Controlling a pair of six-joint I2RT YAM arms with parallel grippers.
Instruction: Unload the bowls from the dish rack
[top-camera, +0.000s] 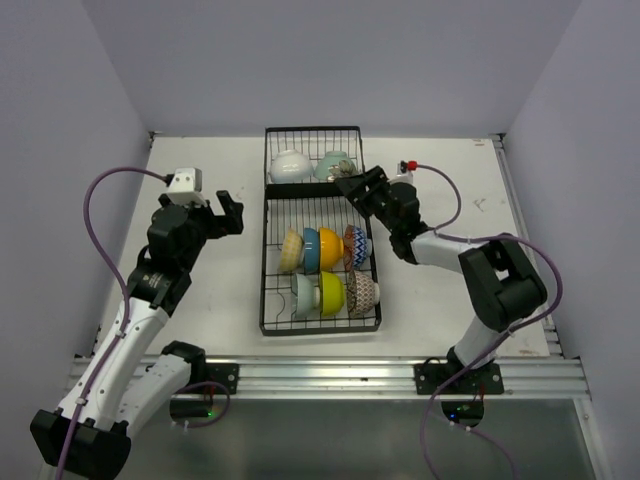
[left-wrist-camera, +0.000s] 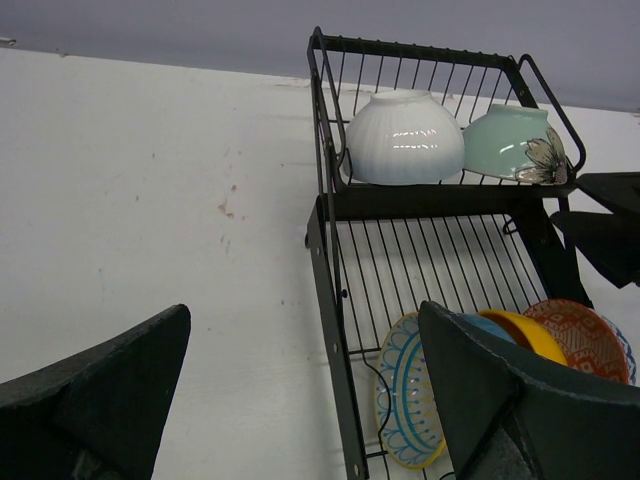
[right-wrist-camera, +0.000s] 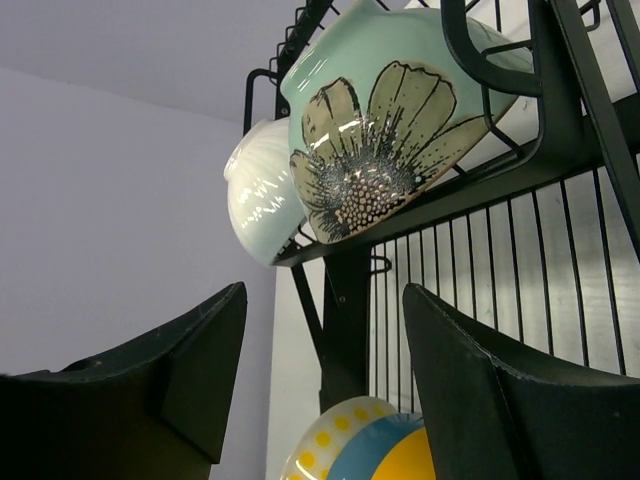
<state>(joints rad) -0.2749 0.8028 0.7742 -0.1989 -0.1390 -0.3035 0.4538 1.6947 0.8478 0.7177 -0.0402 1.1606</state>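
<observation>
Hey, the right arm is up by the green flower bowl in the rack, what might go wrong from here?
1. In the right wrist view, a crossbar of the dish rack lies between the open right end effector and the mint flower bowl. Closing here might pinch wire instead of the bowl.
2. The white bowl stands close beside the mint one, so lifting could knock it.

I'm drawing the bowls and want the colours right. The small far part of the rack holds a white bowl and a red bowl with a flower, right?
Not quite. The flower bowl is pale mint green, not red, as the right wrist view shows. It does sit beside the white bowl in the small far part of the dish rack.
</observation>
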